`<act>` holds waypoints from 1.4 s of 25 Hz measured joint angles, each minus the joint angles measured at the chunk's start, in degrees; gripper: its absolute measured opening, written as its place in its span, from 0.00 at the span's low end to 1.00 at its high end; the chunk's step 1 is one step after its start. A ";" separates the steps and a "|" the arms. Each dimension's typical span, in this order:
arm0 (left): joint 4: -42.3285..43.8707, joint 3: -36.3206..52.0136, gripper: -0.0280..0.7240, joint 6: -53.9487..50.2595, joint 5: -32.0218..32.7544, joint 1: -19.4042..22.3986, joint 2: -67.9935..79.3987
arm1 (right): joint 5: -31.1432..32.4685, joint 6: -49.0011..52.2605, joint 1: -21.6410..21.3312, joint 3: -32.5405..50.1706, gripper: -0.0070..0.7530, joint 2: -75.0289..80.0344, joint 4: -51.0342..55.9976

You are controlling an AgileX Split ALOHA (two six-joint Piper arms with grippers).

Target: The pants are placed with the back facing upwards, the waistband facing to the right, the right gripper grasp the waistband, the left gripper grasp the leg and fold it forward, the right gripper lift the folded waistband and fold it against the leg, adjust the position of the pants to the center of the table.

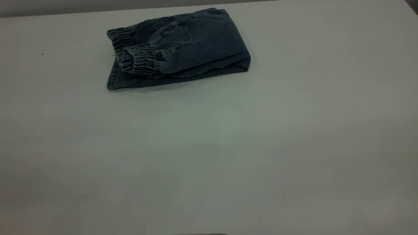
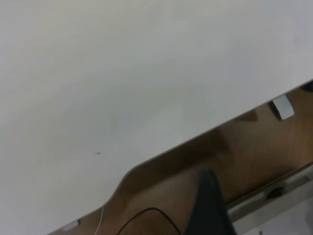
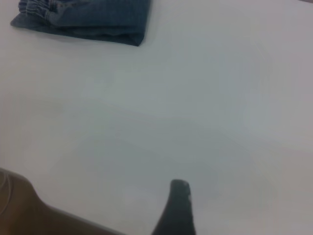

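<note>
The pants point(image 1: 183, 49) lie folded into a compact blue denim bundle at the far left-centre of the table point(image 1: 228, 147), with nothing touching them. Two gathered elastic cuffs point(image 1: 135, 60) rest on top at the bundle's left end, and the rounded fold faces right. I cannot pick out the waistband in the stack, and no print shows on either leg. The right wrist view has the pants point(image 3: 83, 19) far off, across bare table from the right gripper point(image 3: 178, 208). My left gripper point(image 2: 208, 205) hangs by the table's edge point(image 2: 161, 154), over brown floor. Neither gripper appears in the exterior view.
In the left wrist view a thin black cable point(image 2: 146, 218) and a grey tab point(image 2: 282, 106) sit beyond the table's edge. A brown strip past the table's corner point(image 3: 19, 205) shows in the right wrist view. Wide bare tabletop stretches in front of and right of the pants.
</note>
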 joint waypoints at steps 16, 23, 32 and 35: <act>-0.05 0.00 0.66 0.00 -0.11 14.71 -4.77 | 0.00 0.00 -0.68 0.00 0.76 0.00 0.06; -0.05 0.00 0.66 0.00 0.07 20.63 -14.62 | 0.00 0.00 -9.30 0.00 0.76 0.00 0.06; -0.14 0.00 0.66 0.00 0.25 18.72 -15.34 | 0.00 0.00 -11.81 0.00 0.76 0.00 0.18; -0.14 0.00 0.66 0.00 0.26 18.16 -15.34 | 0.00 0.00 -11.92 0.00 0.76 0.00 0.19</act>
